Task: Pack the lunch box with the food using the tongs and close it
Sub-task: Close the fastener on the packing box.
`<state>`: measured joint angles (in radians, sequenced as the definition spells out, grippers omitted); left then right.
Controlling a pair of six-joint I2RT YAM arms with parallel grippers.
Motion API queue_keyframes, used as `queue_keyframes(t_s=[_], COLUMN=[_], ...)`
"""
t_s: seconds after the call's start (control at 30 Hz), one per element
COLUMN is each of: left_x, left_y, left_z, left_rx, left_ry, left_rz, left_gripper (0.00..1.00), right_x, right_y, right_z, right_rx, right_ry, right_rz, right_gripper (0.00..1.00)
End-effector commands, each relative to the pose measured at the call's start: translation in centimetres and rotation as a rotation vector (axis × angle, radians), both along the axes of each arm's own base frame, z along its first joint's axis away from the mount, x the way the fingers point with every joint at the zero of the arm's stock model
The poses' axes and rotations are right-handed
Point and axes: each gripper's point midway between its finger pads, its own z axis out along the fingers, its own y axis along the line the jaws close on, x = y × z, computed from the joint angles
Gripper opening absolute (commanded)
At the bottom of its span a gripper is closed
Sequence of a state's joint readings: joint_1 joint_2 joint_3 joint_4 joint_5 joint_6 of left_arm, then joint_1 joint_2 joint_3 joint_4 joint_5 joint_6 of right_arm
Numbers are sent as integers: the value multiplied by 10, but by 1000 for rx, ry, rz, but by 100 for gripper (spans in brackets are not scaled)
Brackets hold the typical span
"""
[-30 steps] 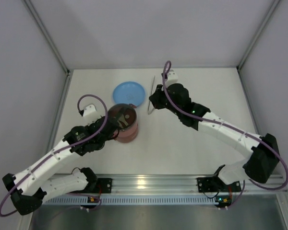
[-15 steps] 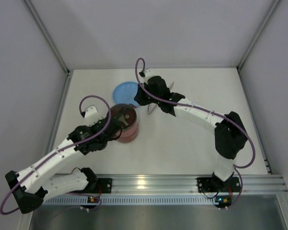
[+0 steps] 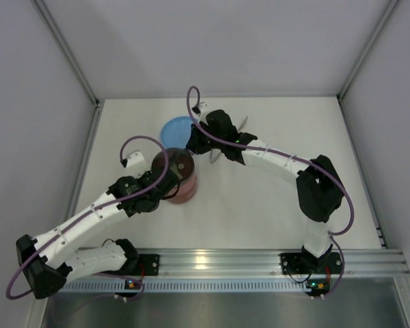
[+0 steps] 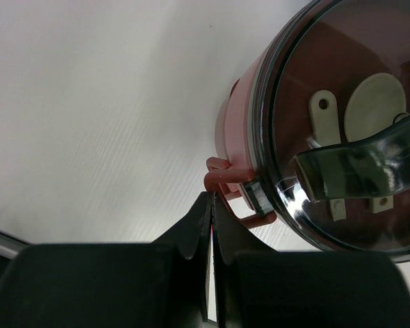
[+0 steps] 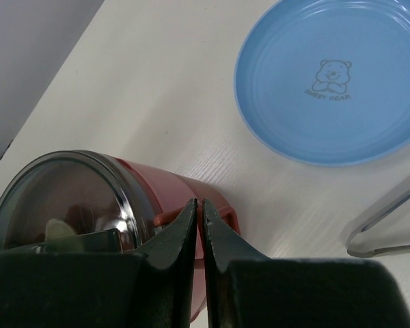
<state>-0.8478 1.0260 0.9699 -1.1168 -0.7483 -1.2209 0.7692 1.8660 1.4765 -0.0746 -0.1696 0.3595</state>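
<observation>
Bare worktop [image 3: 123,130] is running along the left wall. The left hand [image 4: 210,203], pinched fully together on nothing, is sitting with its tips at the red side clasp [image 4: 225,179] of the lunch box [image 3: 184,188], which is standing stacked and lidded left of centre. Behind it the blue plate [image 5: 335,82] is lying. The right hand [image 5: 199,208], fingers all but touching and gripping nothing, is hovering over the box's far side. The tongs [image 5: 386,222] are lying right of the plate, with open white surface stretching beyond.

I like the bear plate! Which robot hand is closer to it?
Right. The right gripper hovers beside the blue plate; the left gripper is past the lunch box.
</observation>
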Motion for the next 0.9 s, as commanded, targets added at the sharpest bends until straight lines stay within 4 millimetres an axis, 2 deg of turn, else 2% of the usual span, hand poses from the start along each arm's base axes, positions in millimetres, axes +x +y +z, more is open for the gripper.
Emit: queue_keyframes(t_s=[0.0,0.33,0.7,0.87], left_x=[13,31,35,39], left_y=[-3,-8,-11,-10], left_z=[4,1,5,7], left_rx=[-6,-15,-36,-38], left_ry=[-50,-39,-47,-44], left_rz=[18,14,0,0], left_gripper=[3,3,4,4], right_x=[6,-2,-6,-12], right_y=[6,5,3,6], right_z=[29,24,21,25], right_rx=[77,77,77,102], right_ry=[-58,-37,-23,-32], right_rz=[28,46,54,74], right_gripper=[6,5,5,5])
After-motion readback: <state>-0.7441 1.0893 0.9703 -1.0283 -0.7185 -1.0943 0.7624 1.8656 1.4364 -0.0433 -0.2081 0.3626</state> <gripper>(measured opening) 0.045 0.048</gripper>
